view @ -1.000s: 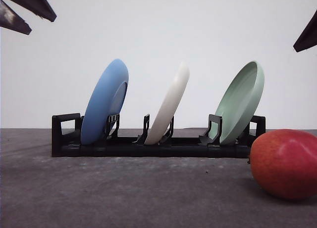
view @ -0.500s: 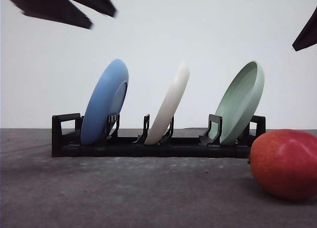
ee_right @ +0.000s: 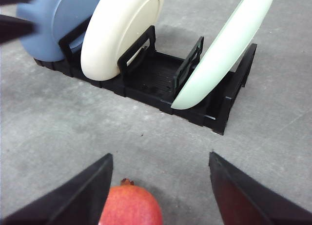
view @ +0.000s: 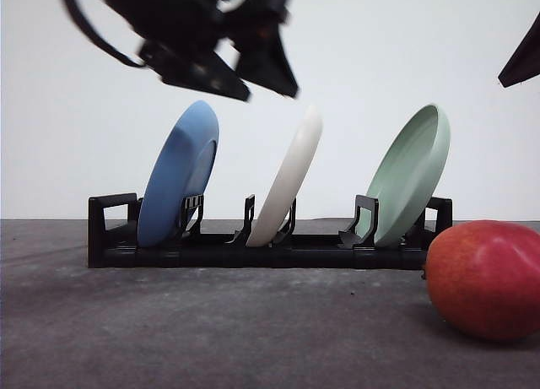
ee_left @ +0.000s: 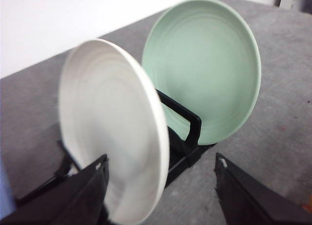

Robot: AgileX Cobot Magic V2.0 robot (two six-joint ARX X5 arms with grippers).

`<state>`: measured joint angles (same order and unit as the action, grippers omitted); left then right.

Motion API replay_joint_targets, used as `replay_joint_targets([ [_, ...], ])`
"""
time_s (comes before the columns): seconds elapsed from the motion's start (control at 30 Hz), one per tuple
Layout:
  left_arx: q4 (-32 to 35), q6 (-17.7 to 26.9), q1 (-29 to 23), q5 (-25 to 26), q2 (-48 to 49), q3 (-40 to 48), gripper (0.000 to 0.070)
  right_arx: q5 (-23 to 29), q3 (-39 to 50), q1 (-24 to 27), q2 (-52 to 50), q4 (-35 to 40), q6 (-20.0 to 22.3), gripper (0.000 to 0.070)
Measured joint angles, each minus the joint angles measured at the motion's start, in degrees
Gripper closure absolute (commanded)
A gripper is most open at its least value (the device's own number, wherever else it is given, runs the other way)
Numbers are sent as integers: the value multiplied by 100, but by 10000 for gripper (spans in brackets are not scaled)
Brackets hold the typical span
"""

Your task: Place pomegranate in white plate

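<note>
The pomegranate [view: 487,279] lies on the grey table at the front right, red and round; the right wrist view has its top [ee_right: 131,206] low between my fingers. The white plate [view: 291,178] stands on edge in the middle slot of a black rack [view: 270,250]. My left gripper [view: 268,89] hangs open and blurred just above and left of the plate's top rim. In the left wrist view the white plate [ee_left: 109,127] is close, in front of the left finger, between my spread fingers [ee_left: 73,198]. My right gripper [ee_right: 161,156] is open above the pomegranate, holding nothing.
A blue plate [view: 179,174] leans in the rack's left slot and a pale green plate [view: 411,174] in the right slot. The rack stands across the back of the table [view: 253,330]. The pomegranate lies in front of the rack's right end.
My left gripper has swung from the upper left corner rightward and down, toward the white plate's top. The right arm, plates and pomegranate have not moved.
</note>
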<state>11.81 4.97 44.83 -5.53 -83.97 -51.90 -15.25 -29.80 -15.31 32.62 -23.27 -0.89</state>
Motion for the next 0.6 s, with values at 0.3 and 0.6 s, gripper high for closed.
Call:
replay_joint_targets([
  [0.3, -253, -4, 40, -364, -1203, -1011, 309, 2, 0, 0, 0, 0, 0, 307],
  [0.6, -298, -4, 30, -375, -1618, -1292, 320, 2, 0, 0, 0, 0, 0, 307],
])
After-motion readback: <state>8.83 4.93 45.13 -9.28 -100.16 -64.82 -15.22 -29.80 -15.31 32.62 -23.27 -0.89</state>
